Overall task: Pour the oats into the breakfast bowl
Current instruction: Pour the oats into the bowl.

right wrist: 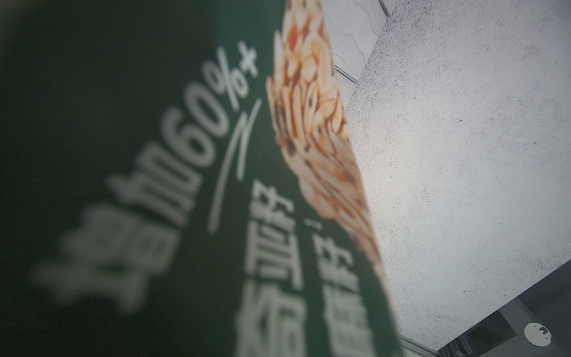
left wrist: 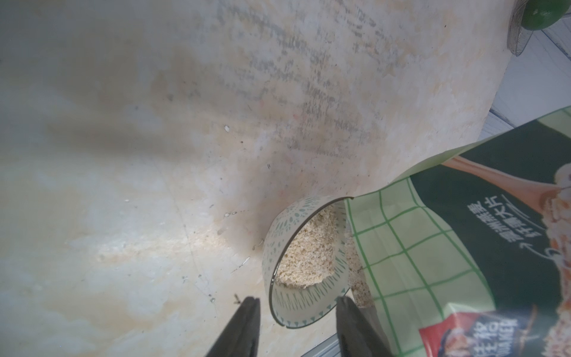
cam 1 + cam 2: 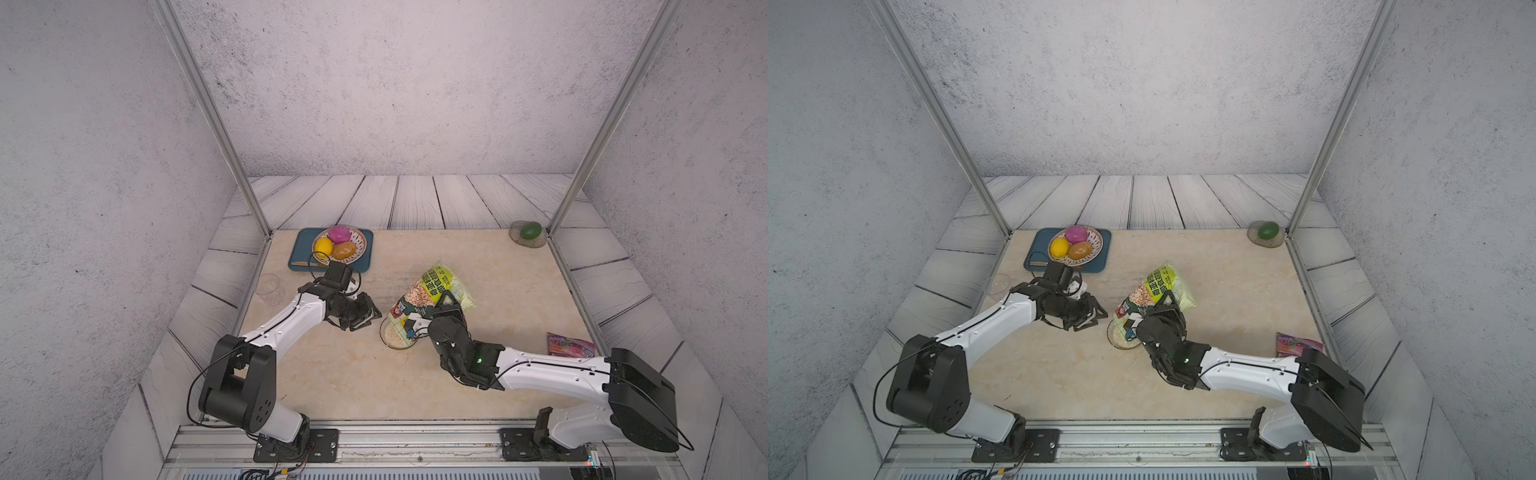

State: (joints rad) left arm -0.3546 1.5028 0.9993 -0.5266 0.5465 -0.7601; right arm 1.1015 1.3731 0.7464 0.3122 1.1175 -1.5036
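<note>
1. Oats pouch (image 3: 432,286) — lime-green, tipped mouth-down near the middle of the frame in both top views. Its open end hangs over the breakfast bowl (image 3: 383,331), which sits just below and left of it.
2. Right gripper (image 3: 445,306) — clenched on the pouch's side, holding it tilted. The right wrist view shows mostly the pouch's blurred print, close up.
3. Left gripper (image 3: 365,318) — jaws apart and holding nothing, just left of the bowl. Whether a finger touches the rim I cannot tell.
4. Breakfast bowl, upright on the marble-look tabletop (image 3: 332,374), with a dark rim and a line pattern inside.
5. Oats (image 2: 309,247): a pale heap covers the bowl's bottom and climbs partway up its wall. The pour looks well along; what is left, I judge, is to right the pouch and set it down.
6. Stray flakes (image 2: 228,128): a few lie on the tabletop near the bowl.
</note>
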